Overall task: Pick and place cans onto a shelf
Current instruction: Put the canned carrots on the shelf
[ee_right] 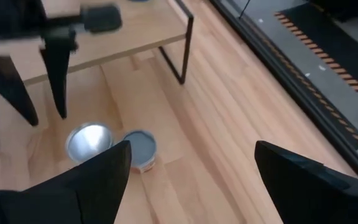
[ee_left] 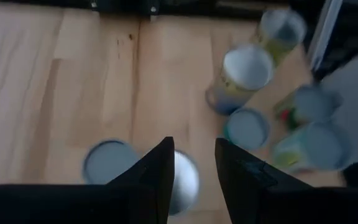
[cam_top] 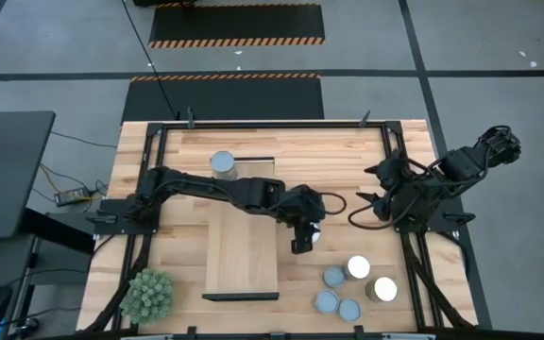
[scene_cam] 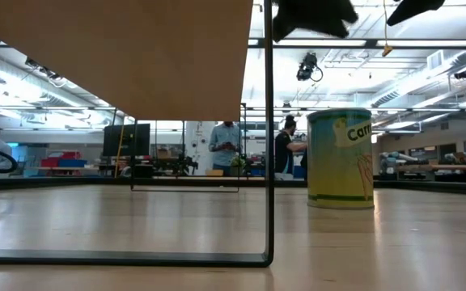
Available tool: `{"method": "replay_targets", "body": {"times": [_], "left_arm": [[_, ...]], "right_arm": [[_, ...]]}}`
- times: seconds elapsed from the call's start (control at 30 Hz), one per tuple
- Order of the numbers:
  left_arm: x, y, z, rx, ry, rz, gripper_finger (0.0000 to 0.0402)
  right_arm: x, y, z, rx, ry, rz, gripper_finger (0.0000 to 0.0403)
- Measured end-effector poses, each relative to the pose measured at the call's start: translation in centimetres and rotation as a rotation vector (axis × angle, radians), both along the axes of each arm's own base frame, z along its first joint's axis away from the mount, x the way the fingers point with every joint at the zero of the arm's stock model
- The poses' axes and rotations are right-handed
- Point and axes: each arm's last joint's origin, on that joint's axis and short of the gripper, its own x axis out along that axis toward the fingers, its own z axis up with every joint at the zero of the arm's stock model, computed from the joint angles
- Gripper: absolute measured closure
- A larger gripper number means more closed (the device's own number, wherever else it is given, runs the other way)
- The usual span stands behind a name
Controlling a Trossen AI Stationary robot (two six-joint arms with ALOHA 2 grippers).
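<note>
Left end effector above 2 of 8 cans; 1 shelf.

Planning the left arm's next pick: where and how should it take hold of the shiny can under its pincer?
Grip the shiny can on its round side wall, coming straight down. It stands upright below the open left pincer; a grey-topped can touches one side, so set the fingers across the free sides.

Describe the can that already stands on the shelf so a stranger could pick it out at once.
Start at the shelf, the pale board running down the middle of the table, left of the left claw. At its far end, away from the spiky green plant, stands a single can with a grey-blue top. It stands alone on the board, whereas the other cans cluster on the tabletop at the near right.
</note>
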Motion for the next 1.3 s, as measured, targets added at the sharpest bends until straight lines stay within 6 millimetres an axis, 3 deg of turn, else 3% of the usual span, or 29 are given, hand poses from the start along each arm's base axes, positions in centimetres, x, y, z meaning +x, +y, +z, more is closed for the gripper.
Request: {"method": "replay_targets", "body": {"times": [0.33, 0.63, 0.87, 1.3], "left_arm": [[0.6, -1.2, -3.9, 0.075, 0.134, -0.129, 0.0278], [0.6, -2.8, -6.2, 0.137, 0.22, -0.189, 0.0278], [0.6, -3.2, -6.3, 0.293, 0.203, -0.213, 0.0278], [1.0, -3.6, -7.8, 0.362, 0.225, -0.281, 0.0279]], "right_arm": [[0.0, 0.0, 0.0, 0.002, -0.008, -0.011, 0.0054], [0.1, 0.0, 0.0, 0.011, -0.024, -0.033, 0.0054], [0.1, 0.0, 0.1, 0.022, -0.035, -0.047, 0.0054], [0.2, 0.0, 0.1, 0.034, -0.048, -0.056, 0.0054]]}}
